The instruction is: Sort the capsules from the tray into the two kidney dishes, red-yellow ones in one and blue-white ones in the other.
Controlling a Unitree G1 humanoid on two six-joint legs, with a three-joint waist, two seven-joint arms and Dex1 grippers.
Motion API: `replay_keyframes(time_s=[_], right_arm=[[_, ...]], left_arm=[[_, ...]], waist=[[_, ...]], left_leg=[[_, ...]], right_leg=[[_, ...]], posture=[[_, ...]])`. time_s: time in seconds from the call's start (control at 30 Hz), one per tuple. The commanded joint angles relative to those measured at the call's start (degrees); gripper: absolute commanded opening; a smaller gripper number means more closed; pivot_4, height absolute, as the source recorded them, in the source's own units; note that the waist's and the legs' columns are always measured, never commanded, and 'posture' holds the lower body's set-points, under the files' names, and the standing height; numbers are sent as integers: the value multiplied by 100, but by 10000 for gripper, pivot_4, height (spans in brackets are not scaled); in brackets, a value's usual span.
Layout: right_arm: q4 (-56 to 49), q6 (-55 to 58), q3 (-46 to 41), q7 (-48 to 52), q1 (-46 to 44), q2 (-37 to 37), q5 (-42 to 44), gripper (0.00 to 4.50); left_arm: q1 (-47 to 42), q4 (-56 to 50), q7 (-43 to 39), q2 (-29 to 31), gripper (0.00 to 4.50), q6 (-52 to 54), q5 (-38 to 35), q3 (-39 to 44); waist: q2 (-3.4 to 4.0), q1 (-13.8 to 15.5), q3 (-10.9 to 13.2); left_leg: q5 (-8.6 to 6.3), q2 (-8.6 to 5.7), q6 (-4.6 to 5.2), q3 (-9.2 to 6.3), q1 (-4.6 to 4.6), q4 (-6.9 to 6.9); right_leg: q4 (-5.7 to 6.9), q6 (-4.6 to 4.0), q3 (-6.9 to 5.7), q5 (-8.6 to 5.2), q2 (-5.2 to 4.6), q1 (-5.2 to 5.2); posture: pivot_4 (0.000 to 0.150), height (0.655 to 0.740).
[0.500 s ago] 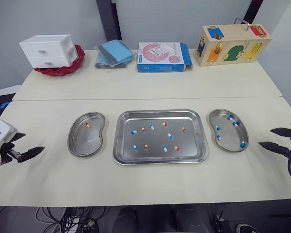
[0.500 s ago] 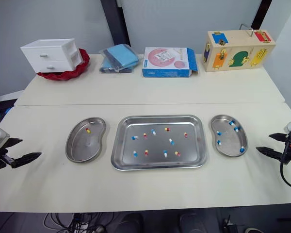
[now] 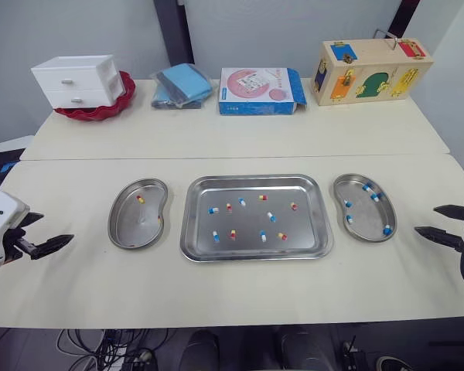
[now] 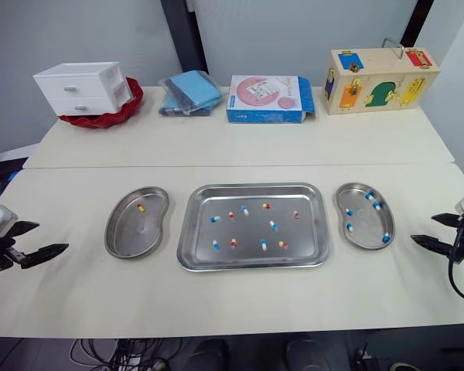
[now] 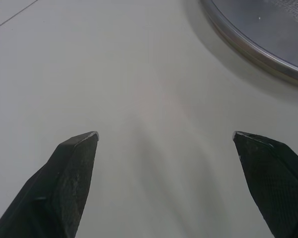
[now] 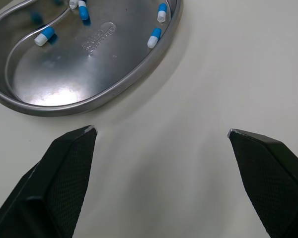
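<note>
A steel tray (image 3: 309,232) in the middle of the table holds several red-yellow and blue-white capsules (image 3: 263,236). To its left, a kidney dish (image 3: 127,228) contains a red-yellow capsule (image 3: 140,199). On the tray's other side, the second kidney dish (image 3: 363,220) holds several blue-white capsules (image 3: 374,196). My left gripper (image 3: 56,226) hovers open over bare table, well left of the left dish. My right gripper (image 3: 425,219) is open just right of the right dish (image 6: 79,74), with nothing between its fingers. The left dish's rim (image 5: 248,44) lies ahead of my left gripper (image 5: 164,134).
Along the back of the table stand a white drawer unit (image 3: 77,79) on a red dish, a blue packet (image 3: 182,83), a pink-and-blue box (image 3: 259,90) and a wooden latch box (image 3: 371,69). Bare tabletop surrounds both grippers and runs along the front edge.
My right gripper has drawn back slightly toward the table's right edge. The left gripper, the dishes and the capsules stand as before.
</note>
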Motion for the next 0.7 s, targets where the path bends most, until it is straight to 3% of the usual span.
replay_keyframes(time_s=[0.03, 0.7], right_arm=[[-24, -83, -195, -7, -101, -79, -19, 44716], [-83, -139, -272, 84, 109, -106, 30, 44716]], left_arm=[[13, -45, -37, 61, 45000, -24, 2, 98], [249, -65, -159, 47, 45000, -108, -1, 146]], waist=[[0, 2, 0], [0, 0, 0]], left_leg=[[0, 0, 0, -1, 0, 1], [0, 0, 0, -1, 2, 3]], right_leg=[[0, 0, -1, 0, 0, 0], [5, 0, -1, 0, 0, 2]], posture=[[1500, 7400], [1500, 7400]])
